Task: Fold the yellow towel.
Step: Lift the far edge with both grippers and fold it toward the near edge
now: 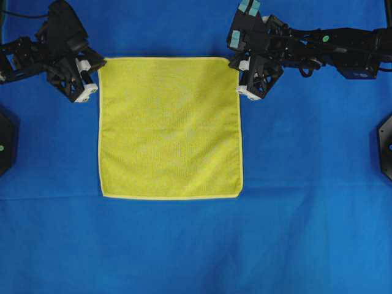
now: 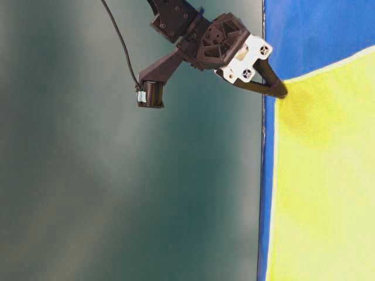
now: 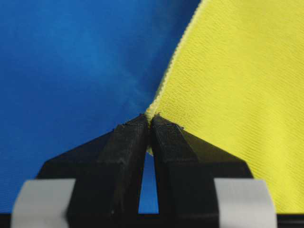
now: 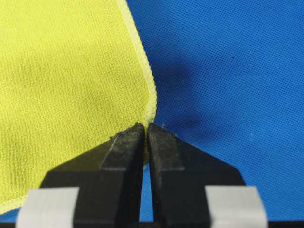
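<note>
Overhead exterior showed the yellow towel (image 1: pixel 170 127) lying square on the blue cloth-covered tabletop (image 1: pixel 306 233), all four hems straight and no fold yet made. It sat in the upper middle of the work area, its far edge level with both arms. The left gripper (image 1: pixel 93 68) stood at the towel's far left corner and the right gripper (image 1: pixel 242 72) at the far right corner, one to each end of the same edge. That pairing looked deliberate: with both far corners taken at once, the edge could be lifted evenly and carried toward the near hem for a first half fold, I judged.

Both wrist views bore this out. In the left wrist view the left gripper's fingers (image 3: pixel 128 142) were pressed together with the towel's pale stitched corner caught between their tips. In the right wrist view the right gripper's fingers (image 4: pixel 123 147) were likewise closed on the rounded corner of the hem, only a sliver of gap showing behind the tips. The cloth at each pinch was raised off the tabletop, so lifting appeared to have begun.

No brand, label or legible writing was visible on the towel, the tabletop or the arms; the table-level view showed only small screw heads on a white mounting plate (image 2: pixel 246 61).
</note>
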`<state>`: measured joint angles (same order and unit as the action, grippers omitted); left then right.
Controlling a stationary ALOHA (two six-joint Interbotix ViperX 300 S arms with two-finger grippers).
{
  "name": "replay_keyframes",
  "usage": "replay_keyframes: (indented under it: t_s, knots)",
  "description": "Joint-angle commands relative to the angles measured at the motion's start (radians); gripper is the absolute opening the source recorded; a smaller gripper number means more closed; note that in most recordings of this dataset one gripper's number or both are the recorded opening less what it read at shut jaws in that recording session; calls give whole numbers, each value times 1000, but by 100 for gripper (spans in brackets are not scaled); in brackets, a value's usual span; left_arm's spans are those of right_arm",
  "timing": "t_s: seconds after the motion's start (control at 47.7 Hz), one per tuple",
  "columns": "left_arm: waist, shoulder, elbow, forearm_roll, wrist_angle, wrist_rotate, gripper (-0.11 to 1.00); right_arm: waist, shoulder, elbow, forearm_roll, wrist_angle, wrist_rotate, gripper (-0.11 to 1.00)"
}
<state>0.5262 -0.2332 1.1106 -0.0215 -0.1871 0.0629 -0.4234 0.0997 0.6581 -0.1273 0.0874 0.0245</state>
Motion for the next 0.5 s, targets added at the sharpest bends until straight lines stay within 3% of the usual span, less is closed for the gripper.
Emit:
replay_keyframes:
  t_s: [0.0, 0.252, 0.482]
  knots:
    - [-40, -28, -8, 0, 18, -3, 3, 28, -43, -3, 2, 12, 2, 2]
    - [-241, -97, 0, -3, 179, -26, 3, 150, -106, 37, 31, 58, 38, 2]
    - [-474, -138, 0, -5, 264, -164, 3, 298, -118, 55, 37, 89, 141, 2]
